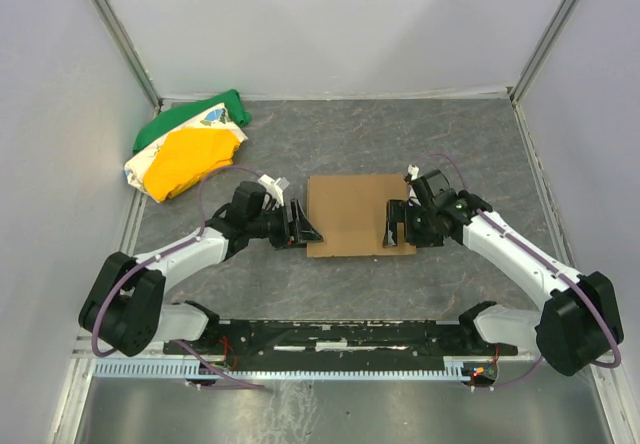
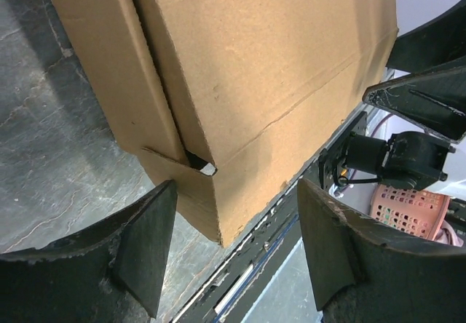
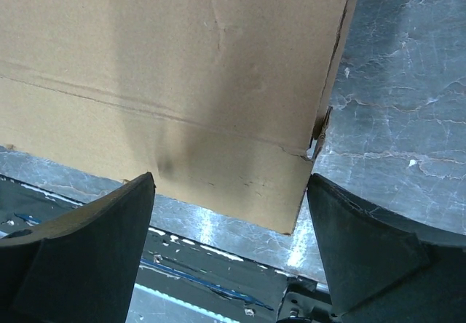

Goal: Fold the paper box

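Note:
The paper box [image 1: 352, 213] is plain brown cardboard, folded into a shallow closed rectangle in the middle of the grey table. My left gripper [image 1: 302, 226] is open at the box's left side. In the left wrist view the box [image 2: 247, 83] fills the top, its near corner with a small slot gap lying between my open fingers [image 2: 145, 243], untouched. My right gripper [image 1: 396, 226] is open at the box's right side. In the right wrist view the box [image 3: 182, 76] has its near corner just ahead of my open fingers [image 3: 364, 250], with a crease line across it.
A green, yellow and white cloth bundle [image 1: 190, 144] lies at the back left. Grey walls enclose the table [image 1: 400, 134] on three sides. A black rail [image 1: 340, 339] with the arm bases runs along the near edge. A pink basket [image 2: 408, 206] shows beyond the table edge.

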{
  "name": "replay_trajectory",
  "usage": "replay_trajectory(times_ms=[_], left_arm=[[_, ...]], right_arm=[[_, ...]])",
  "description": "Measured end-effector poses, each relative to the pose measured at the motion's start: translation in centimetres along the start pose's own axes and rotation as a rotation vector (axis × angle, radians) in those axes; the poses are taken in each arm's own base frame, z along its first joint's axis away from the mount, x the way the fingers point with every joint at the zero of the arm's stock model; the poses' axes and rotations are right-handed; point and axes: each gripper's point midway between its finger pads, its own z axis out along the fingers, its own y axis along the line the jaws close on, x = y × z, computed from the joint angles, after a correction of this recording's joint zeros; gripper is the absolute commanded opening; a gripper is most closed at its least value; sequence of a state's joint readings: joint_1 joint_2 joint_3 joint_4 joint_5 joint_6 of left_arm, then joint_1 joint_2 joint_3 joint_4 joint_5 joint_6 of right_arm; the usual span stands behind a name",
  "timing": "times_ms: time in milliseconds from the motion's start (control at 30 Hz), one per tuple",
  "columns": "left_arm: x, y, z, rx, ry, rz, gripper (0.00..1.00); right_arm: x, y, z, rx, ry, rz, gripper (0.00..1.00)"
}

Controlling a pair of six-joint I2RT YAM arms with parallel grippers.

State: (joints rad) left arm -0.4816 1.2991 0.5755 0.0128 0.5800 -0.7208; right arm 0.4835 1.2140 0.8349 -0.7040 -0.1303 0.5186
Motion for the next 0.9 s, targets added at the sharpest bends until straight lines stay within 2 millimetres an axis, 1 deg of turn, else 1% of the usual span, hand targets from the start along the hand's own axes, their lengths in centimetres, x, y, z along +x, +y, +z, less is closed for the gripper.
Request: replay_trajectory(times_ms=[167,367,567,700,900], left_arm=[[0.2,0.5,0.0,-0.021,0.007,0.009,0.73],[0.5,1.6,0.3,-0.059,0.013,0.016,0.70],[1.3,2.3,0.4,-0.056,0.026,0.009,0.70],[1.3,1.7,0.2,-0.034,0.026,0.015,0.70],[1.1,0.3,-0.3,0.015,0.018,0.006,0.70]], right_arm=[[0.2,-0.4,0.2,0.013,0.002,0.000,0.93],[0.7,-0.9,0.9,0.028,0.011,-0.007,0.88],[0.9,-0.9,1.2,0.023,0.014,-0.008,0.88],[0.9,-0.4,0.9,-0.004,0.010,-0.010,0.88],[1.0,0.3,0.2,-0.049,0.004,-0.013,0.88]])
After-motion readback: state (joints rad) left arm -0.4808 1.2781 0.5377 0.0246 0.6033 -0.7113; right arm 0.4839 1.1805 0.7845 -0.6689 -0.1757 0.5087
